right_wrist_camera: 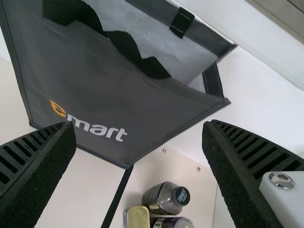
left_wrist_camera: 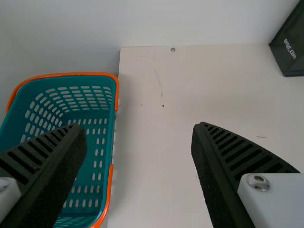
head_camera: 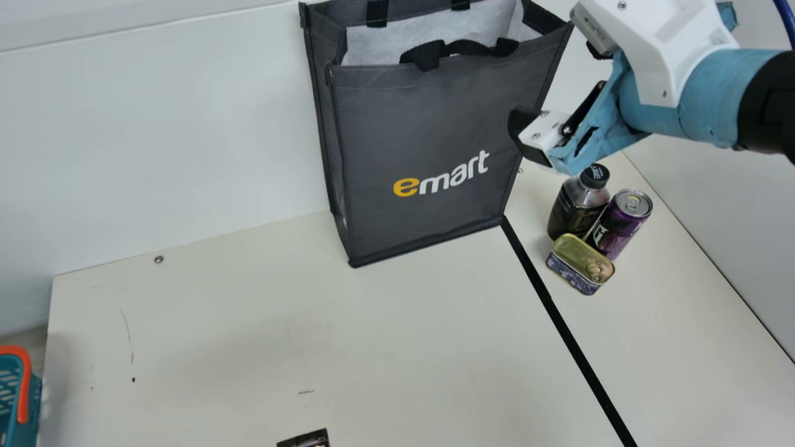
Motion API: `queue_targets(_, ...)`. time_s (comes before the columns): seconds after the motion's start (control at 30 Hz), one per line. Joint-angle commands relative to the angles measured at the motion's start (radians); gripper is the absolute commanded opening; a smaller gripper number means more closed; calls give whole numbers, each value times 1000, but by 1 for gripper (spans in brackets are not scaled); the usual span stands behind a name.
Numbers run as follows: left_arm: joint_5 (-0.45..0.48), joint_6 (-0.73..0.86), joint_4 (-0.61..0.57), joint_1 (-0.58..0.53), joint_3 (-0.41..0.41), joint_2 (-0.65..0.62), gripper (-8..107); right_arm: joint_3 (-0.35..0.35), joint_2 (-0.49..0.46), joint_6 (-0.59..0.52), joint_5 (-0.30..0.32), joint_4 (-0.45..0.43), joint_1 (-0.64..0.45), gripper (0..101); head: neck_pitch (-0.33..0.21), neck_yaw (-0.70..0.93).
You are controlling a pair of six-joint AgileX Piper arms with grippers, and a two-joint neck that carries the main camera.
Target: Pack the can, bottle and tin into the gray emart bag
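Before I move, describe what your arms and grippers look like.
My right arm has a white housing, light blue wrapping and a black section; a blue cable passes near it. My left gripper and right gripper each have black ribbed fingers, with a white mount and silver screw.

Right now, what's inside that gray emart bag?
Near the open top of the bag I see pale lining. Its front wall hides the bottom, so I can't tell whether anything lies there.

Place: robotics lab | robot arm (head_camera: 667, 74), cream table (head_camera: 217, 323), black line (head_camera: 577, 344), white wall panels (head_camera: 168, 136)
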Motion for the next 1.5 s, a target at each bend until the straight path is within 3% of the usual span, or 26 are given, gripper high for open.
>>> queue_targets(0.0, 0, 0, 0, 0, 0, 0, 90, -25, 14, -17, 6, 7, 2, 91, -23, -1)
queue_targets(0.43, 0, 0, 0, 0, 0, 0, 90, -170, 121, -132, 51, 59, 20, 91, -23, -1)
queue_targets(1.47, 0, 0, 0, 0, 0, 0, 90, -333, 347, -403, 52, 188, 79, 91, -23, -1)
